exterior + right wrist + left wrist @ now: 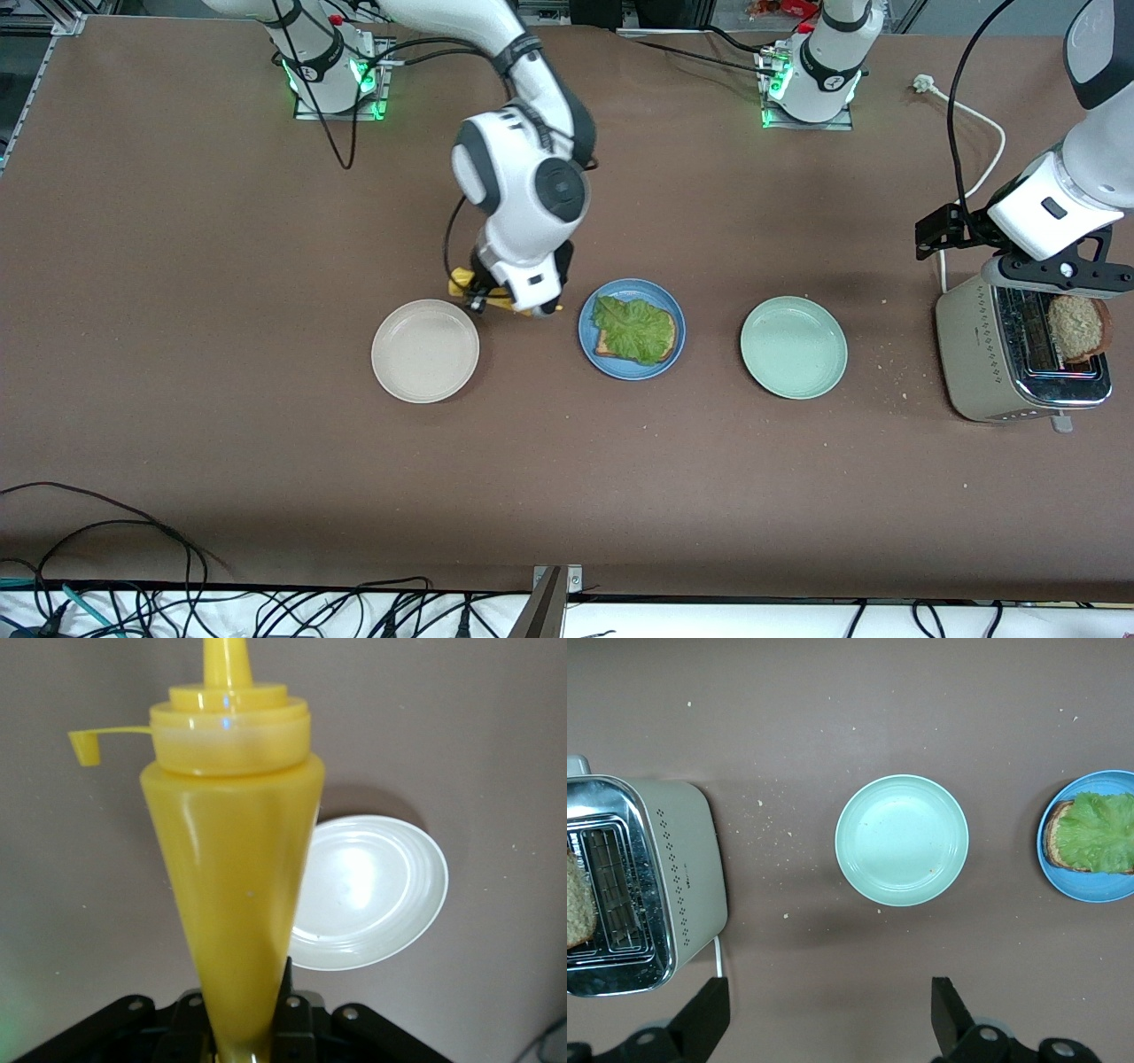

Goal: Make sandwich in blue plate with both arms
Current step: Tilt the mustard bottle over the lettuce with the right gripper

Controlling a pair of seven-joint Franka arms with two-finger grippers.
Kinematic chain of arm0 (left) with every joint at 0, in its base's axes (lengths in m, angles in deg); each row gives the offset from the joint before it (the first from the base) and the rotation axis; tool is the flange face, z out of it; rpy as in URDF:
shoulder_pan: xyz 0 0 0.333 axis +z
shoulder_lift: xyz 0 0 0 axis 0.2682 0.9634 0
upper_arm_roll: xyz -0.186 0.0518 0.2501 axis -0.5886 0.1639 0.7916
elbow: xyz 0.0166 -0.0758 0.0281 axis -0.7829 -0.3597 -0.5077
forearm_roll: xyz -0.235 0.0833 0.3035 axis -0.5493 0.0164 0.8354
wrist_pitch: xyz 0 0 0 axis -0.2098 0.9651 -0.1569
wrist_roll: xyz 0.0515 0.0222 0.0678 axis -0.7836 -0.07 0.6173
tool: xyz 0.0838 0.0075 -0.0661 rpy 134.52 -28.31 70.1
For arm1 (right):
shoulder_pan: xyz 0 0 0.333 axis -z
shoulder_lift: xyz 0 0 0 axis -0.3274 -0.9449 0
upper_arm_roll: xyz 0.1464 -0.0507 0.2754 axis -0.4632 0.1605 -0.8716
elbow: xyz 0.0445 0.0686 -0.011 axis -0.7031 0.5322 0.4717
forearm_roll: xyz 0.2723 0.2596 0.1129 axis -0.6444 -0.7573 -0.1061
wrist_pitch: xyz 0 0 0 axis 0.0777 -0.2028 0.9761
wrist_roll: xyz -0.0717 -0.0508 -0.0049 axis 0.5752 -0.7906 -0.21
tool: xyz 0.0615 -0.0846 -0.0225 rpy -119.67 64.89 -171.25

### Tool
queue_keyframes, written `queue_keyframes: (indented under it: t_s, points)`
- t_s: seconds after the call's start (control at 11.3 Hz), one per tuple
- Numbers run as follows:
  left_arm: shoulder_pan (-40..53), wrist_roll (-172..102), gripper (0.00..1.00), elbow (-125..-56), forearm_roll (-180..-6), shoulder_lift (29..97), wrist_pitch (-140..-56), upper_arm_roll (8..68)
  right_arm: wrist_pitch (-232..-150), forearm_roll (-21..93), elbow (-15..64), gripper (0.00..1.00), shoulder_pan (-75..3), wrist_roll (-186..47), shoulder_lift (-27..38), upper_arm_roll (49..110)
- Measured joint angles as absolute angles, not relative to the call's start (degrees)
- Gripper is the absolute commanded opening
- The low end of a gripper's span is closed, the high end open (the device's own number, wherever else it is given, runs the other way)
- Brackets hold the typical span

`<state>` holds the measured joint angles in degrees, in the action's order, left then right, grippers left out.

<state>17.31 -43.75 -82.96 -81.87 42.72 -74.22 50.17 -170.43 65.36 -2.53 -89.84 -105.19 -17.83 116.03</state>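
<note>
The right gripper [507, 301] is grasping a yellow bottle [232, 895] just beside the blue plate [632, 370], where lettuce [634, 328] is lying on bread [606, 346], while the left gripper [828, 1014] is hanging released over the toaster [983, 363], so sauce seems next.

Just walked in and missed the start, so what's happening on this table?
A sandwich is half built: the blue plate holds one bread slice topped with lettuce. The right gripper holds a yellow squeeze bottle between the off-white plate and the blue plate. The left gripper hangs open over the toaster, where another bread slice waits. The pale green plate holds nothing.
</note>
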Motion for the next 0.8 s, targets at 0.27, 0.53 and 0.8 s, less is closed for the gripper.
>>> queue_keyframes:
  t_s: [0.27, 0.53, 0.8]
  points:
    - [17.33, -43.75, 1.00, -82.96, -81.87, 42.87, -74.22, 50.20, -166.30, 65.85, -8.32, 0.00, -96.52, -100.72, -26.67, 120.46]
    - [17.33, -43.75, 1.00, -82.96, -81.87, 42.87, -74.22, 50.20, -165.77, 69.62, -12.66, 0.00, -96.57, -100.31, -33.05, 120.79]
    - [17.52, -43.75, 1.00, -82.95, -81.87, 42.88, -74.20, 50.25, -165.78, 69.90, -14.41, 0.00, -96.88, -100.31, -35.71, 120.81]
